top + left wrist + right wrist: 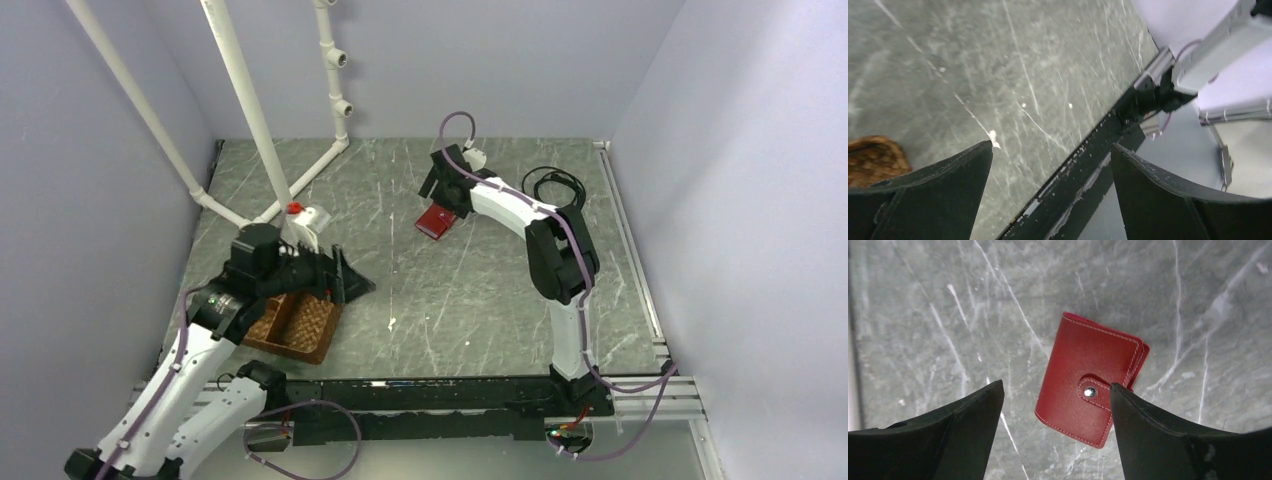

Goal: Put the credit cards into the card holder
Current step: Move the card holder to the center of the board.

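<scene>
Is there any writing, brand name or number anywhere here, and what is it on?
None can be read. The card holder shows only stitching and a plain metal snap, no lettering. Pale marks on the black rail at the table's near edge are too blurred to read.

No text, label, brand, number or sign can be read in any view. The red card holder (1073,370) shows only pale stitching and a plain metal snap (1090,391).
</scene>
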{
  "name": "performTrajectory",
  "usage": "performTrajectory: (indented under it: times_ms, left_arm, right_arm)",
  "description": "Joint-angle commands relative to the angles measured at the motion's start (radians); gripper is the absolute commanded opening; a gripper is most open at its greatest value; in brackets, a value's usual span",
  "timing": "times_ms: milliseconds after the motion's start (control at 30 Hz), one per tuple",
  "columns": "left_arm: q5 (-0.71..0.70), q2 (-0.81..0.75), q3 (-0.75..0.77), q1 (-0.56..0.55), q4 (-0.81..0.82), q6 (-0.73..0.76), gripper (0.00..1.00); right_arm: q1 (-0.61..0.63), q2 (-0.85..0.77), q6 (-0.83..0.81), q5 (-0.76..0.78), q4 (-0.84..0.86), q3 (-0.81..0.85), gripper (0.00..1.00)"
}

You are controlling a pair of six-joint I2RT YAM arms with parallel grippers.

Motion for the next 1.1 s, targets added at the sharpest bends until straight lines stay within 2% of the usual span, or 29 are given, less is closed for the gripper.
performTrajectory:
  times_ms: [0,100,167,233,367,433,533,667,767,867,967,1067]
  left_arm:
    - [-0.234,0.018,0.015,-0.21,0.004,-0.046,0.91]
    - [-0.404,0.084,0.024,-0.341,0.028,-0.067,0.85]
    - [-0.513,0.141,0.046,-0.421,0.042,-0.082,0.81]
    - [-0.599,0.205,0.075,-0.466,0.05,-0.111,0.81]
    - [-0.596,0.361,0.142,-0.474,0.083,-0.171,0.83]
    - [-0.567,0.45,0.194,-0.474,0.069,-0.181,0.82]
    - [-0.542,0.545,0.239,-0.474,0.074,-0.213,0.79]
    - [-0.495,0.585,0.197,-0.462,0.222,-0.272,0.73]
    - [-0.454,0.638,0.167,-0.449,0.326,-0.338,0.67]
    - [-0.393,0.71,0.168,-0.436,0.402,-0.393,0.62]
    - [-0.362,0.759,0.166,-0.426,0.454,-0.412,0.6]
    - [-0.356,0.79,0.192,-0.412,0.429,-0.385,0.68]
  right_arm:
    - [0.041,0.035,0.082,0.164,-0.166,0.08,0.77]
    - [0.045,0.068,0.064,0.183,-0.184,0.087,0.64]
    - [0.045,0.076,0.054,0.221,-0.197,0.082,0.6]
    - [0.045,0.072,0.013,0.235,-0.175,0.059,0.51]
    - [0.043,0.064,-0.119,0.163,-0.162,0.027,0.1]
    - [0.043,0.023,-0.238,0.045,-0.094,-0.065,0.0]
    - [0.043,-0.092,-0.385,-0.139,0.037,-0.254,0.0]
    - [0.042,-0.244,-0.493,-0.456,0.153,-0.503,0.0]
    - [0.041,-0.371,-0.515,-0.574,0.218,-0.639,0.0]
    - [0.042,-0.458,-0.538,-0.694,0.254,-0.701,0.0]
    - [0.037,-0.51,-0.534,-0.673,0.243,-0.734,0.0]
    - [-0.004,-0.55,-0.504,-0.617,0.253,-0.782,0.0]
